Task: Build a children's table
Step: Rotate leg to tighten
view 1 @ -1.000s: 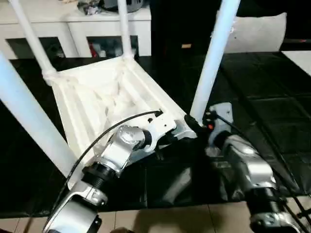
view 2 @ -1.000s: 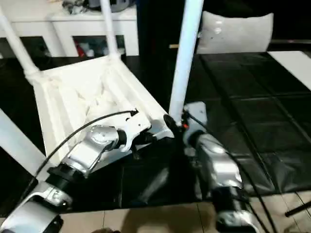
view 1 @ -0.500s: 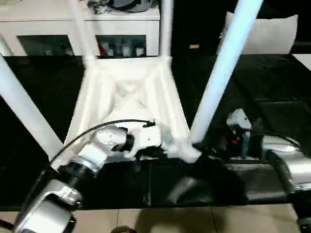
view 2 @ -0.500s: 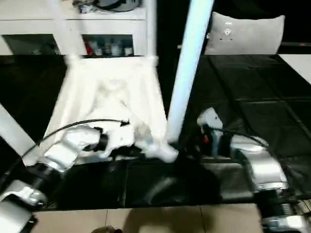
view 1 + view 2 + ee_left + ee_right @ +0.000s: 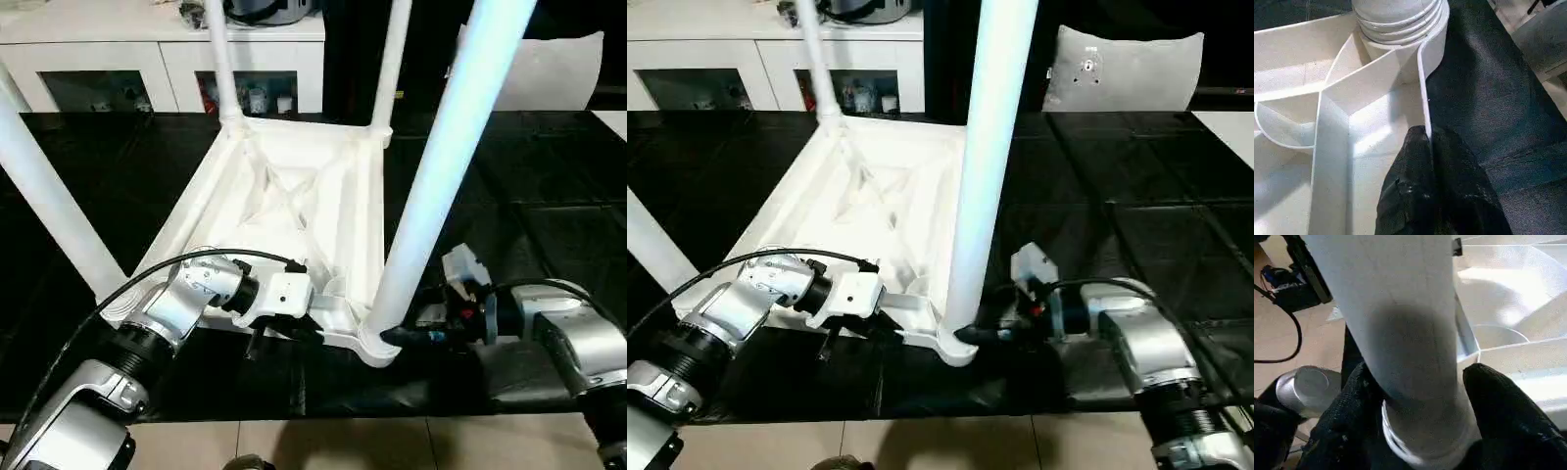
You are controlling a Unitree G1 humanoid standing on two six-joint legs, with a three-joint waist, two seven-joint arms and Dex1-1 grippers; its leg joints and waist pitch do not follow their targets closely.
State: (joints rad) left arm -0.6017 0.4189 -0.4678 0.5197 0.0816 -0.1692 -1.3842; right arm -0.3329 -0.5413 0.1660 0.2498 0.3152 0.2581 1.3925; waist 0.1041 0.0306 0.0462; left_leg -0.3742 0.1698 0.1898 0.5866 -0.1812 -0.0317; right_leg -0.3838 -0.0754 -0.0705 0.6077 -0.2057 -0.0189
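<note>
The children's table (image 5: pixel 294 211) lies upside down on the black surface (image 5: pixel 549 196), its ribbed underside facing up and all four legs standing in the corner sockets. Its near edge runs just inside the surface's near edge; its far edge points toward the white cabinet (image 5: pixel 118 59) behind.

On the left, a leg (image 5: pixel 44 201) rises from the near-left corner. Next to it, the left end effector (image 5: pixel 263 338) reaches in from the near side and is clenched on the thin rim wall of the tabletop (image 5: pixel 1425 98): the left wrist view shows the wall wedged between the two black fingers (image 5: pixel 1410 161), close to the near-right socket. This grip most likely braces the top so it cannot slide or twist while the neighbouring leg is worked.

Further right, the near-right leg (image 5: pixel 446 166) stands upright in its socket (image 5: pixel 377 345). The right end effector (image 5: pixel 392 336) comes in level from the right and brackets the leg's base; in the right wrist view one finger (image 5: pixel 1503 406) sits on each side of the tube, right above the collar. They look snug against it, so I judge it to be grasping the leg, probably to seat or turn it home.

With four legs up, assembly seems nearly finished; what remains is likely confirming this last leg and flipping the table upright.
</note>
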